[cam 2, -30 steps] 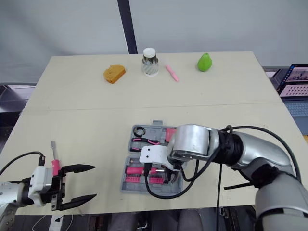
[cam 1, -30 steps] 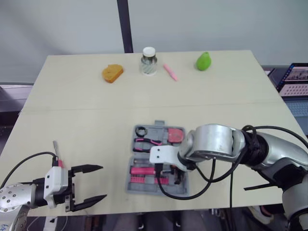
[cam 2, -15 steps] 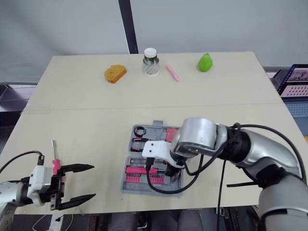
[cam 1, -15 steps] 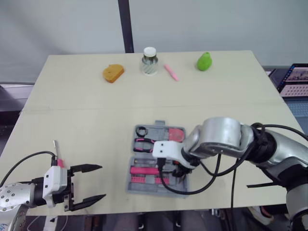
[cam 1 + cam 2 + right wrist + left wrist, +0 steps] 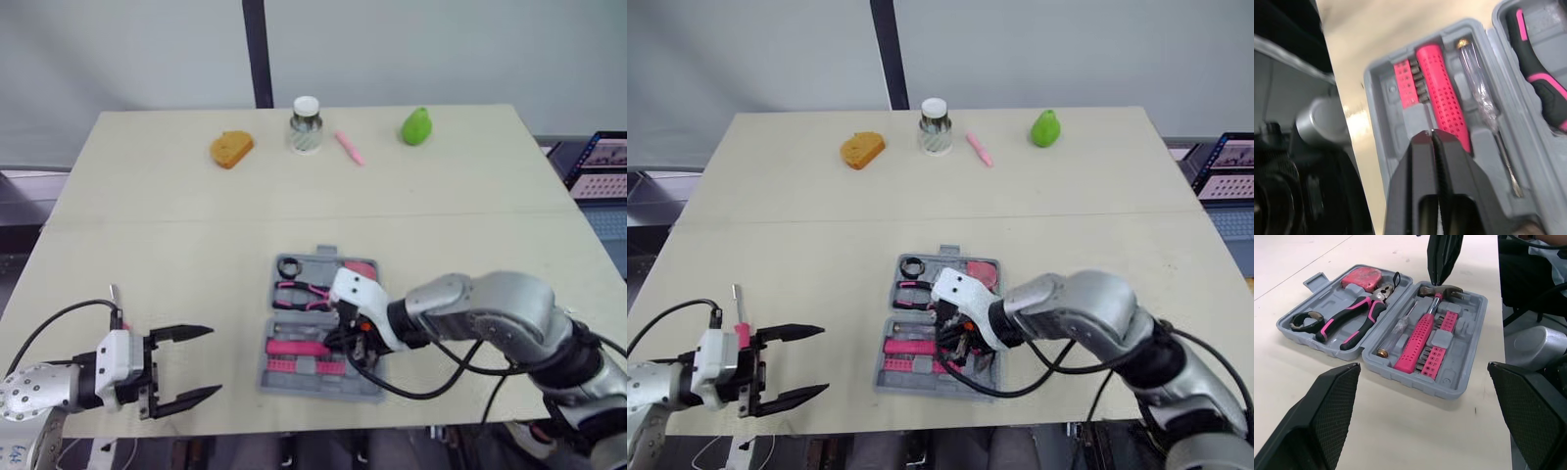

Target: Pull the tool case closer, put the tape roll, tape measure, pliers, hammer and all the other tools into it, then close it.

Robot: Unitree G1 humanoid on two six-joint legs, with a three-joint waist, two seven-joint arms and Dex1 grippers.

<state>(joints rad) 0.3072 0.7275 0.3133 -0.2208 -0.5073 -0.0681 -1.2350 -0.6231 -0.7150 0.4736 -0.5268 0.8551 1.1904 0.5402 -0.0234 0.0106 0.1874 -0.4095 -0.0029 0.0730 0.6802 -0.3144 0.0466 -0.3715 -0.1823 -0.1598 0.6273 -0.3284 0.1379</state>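
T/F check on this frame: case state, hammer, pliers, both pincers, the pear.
1. The case lies open. True.
2. The hammer is in the case. True.
3. The left pincer grips the pliers. False: it is open and empty, and the pliers lie in the case.
4. The right pincer is wide open. False: it is shut, over the hammer.
5. The pear sits in the case. False: it stands far behind the case.
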